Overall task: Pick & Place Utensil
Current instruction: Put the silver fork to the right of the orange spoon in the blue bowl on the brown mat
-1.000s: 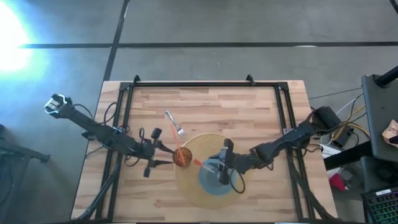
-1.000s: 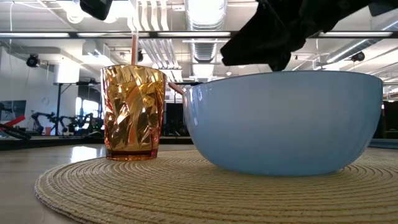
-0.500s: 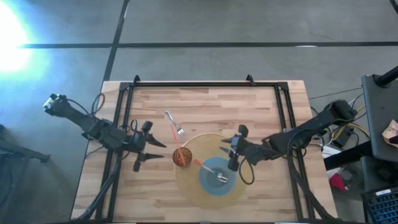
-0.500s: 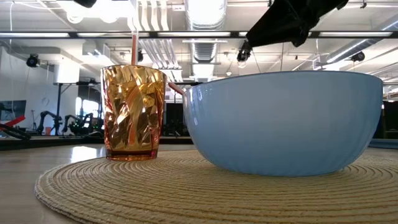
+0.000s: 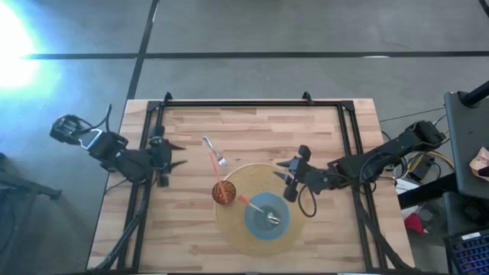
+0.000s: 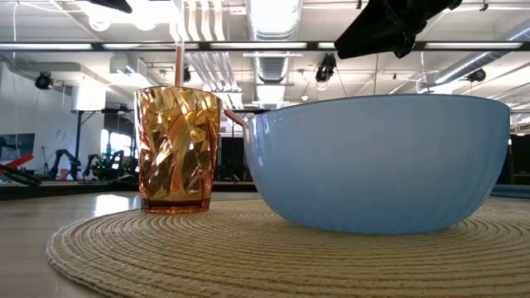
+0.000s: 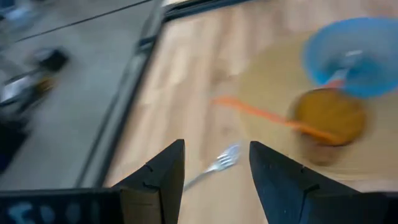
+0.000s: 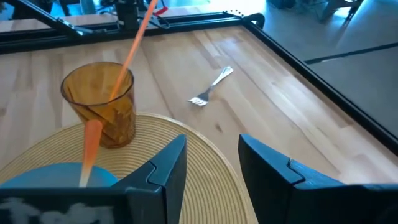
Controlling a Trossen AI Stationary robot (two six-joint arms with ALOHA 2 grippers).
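A blue bowl (image 5: 265, 216) and an amber cup (image 5: 223, 192) stand on a round woven placemat (image 5: 252, 177). A spoon (image 5: 273, 219) lies in the bowl, its orange handle (image 5: 244, 201) leaning over the rim toward the cup. An orange straw (image 5: 216, 169) stands slanted in the cup. A metal fork (image 5: 215, 153) lies flat on the wood beyond the cup. My left gripper (image 5: 170, 161) hangs open left of the cup. My right gripper (image 5: 287, 177) hangs open above the mat's right edge. Nothing is between either pair of fingers.
A black metal frame (image 5: 237, 105) runs along the table's far edge and both sides. Bare wood lies between the fork and the far rail. In the low view the cup (image 6: 176, 149) and bowl (image 6: 377, 161) fill the foreground, with the right arm (image 6: 389, 25) above the bowl.
My right gripper has risen from over the bowl and drawn back toward the table's right edge, uncovering the spoon lying in the bowl. My left gripper has pulled away from the cup toward the table's left and far edges, rising. Cup, straw and fork have stayed put.
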